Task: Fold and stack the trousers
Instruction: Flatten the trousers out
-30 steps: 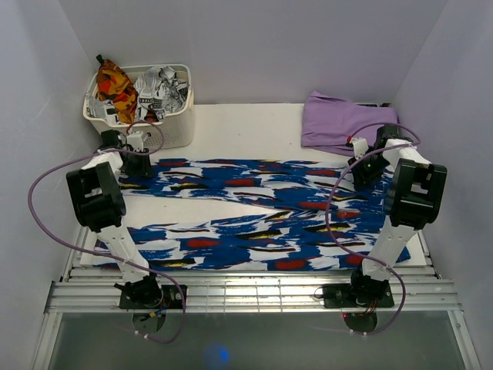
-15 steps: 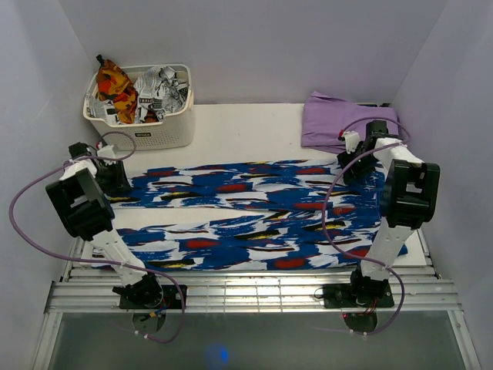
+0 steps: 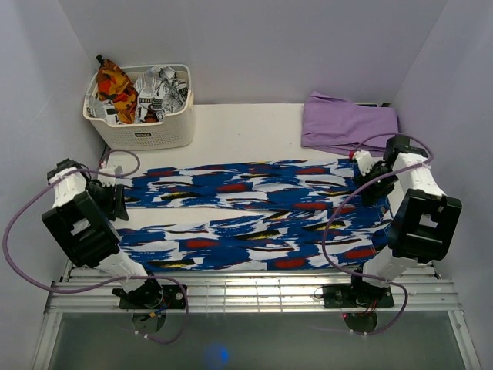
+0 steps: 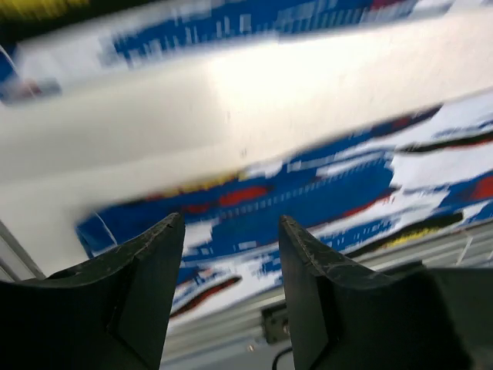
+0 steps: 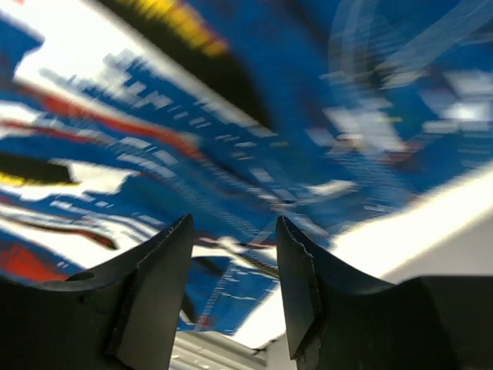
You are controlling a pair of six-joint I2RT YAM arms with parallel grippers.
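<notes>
The trousers (image 3: 254, 212), bright blue with white, red, black and yellow streaks, lie flat across the white table. The waist is at the right and the two legs run left with a narrow gap between them. My left gripper (image 3: 117, 202) is open and empty, by the leg ends at the left. In the left wrist view my left gripper (image 4: 231, 231) hangs above the near leg (image 4: 308, 193). My right gripper (image 3: 368, 189) is open and empty over the waist end. In the right wrist view my right gripper (image 5: 235, 223) has only blurred cloth (image 5: 154, 139) below it.
A white basket (image 3: 142, 137) at the back left holds orange-red and black-and-white clothes. A folded lilac garment (image 3: 347, 123) lies at the back right. A metal rail (image 3: 254, 294) runs along the near table edge. Walls close in on both sides.
The far leg was drawn out to the left and now lies straight. Both grippers have left its ends and moved toward the near side, the left one outward too.
</notes>
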